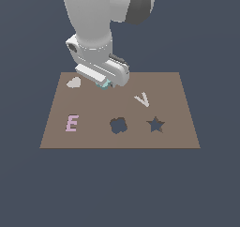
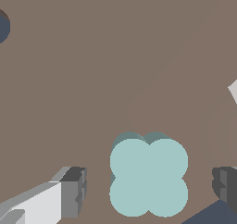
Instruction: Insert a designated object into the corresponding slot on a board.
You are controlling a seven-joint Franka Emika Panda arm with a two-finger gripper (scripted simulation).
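Gripper [image 2: 148, 190] low over the far part of the board [image 1: 178, 109], jaws spread wide: in the wrist view one dark fingertip [image 2: 74, 190] stands on one side of the teal four-lobed piece [image 2: 148, 177] and the other fingertip on the opposite side, each with bare brown board between pad and piece. No contact visible, nothing held. The piece lies flat on the board surface, roughly centred between the fingers, a thin darker rim showing on one edge. In the exterior view only a sliver of teal shows under the white hand, between the pale heart [image 1: 73, 83] toward the exterior view's left and the white V [image 1: 142, 99] toward the exterior view's right. The lobed cut-out [image 1: 119, 125], the matching slot, sits nearer the camera, well apart from the piece, between the pink E [image 1: 71, 123] and the star-shaped cut-out [image 1: 155, 124]. A dark notch at the wrist view's edge may be part of one cut-out; cannot tell which. Judgement: this is the pre-grasp stage, gripper aligned around the piece but not closed. Next move calls for closing squarely on opposite lobes, lifting clear, carrying toward the lobed cut-out, and matching the lobes' rotation to the hole before lowering. Risk: pads biting on rounded lobes could twist the piece off alignment.
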